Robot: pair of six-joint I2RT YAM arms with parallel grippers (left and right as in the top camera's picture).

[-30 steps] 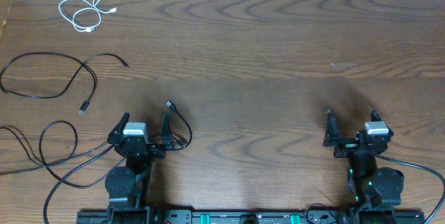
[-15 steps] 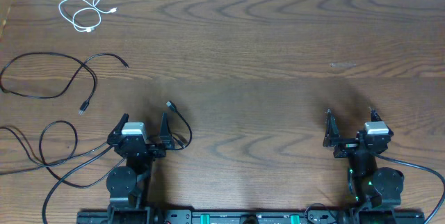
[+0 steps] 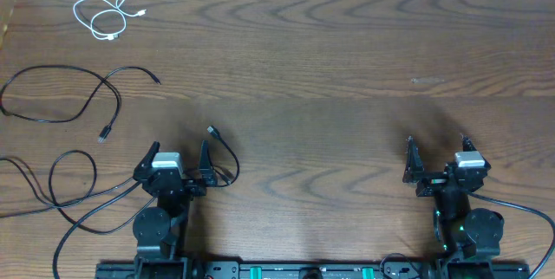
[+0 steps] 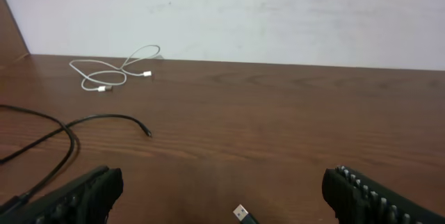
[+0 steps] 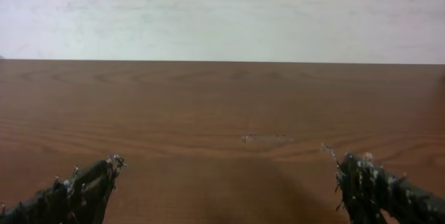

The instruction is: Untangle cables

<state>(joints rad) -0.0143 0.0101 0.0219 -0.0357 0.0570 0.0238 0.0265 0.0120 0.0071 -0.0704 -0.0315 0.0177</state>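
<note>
Both tools are gaping wide and gripping nothing: the left tool (image 3: 180, 151) and right tool (image 3: 436, 147) are hovering at the near edge of the counter (image 3: 329, 71). A black plug (image 4: 240, 213) is lying just ahead of the left tool, untouched. Loose black cables (image 3: 130, 70) are sprawling over the left side. The white cable (image 3: 117, 6) is lying looped in the far left corner, well apart.

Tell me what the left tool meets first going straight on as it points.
Likely the wall at the back; the black cable plug is just ahead of the left tool but lower, so the tool would pass over it.
</note>
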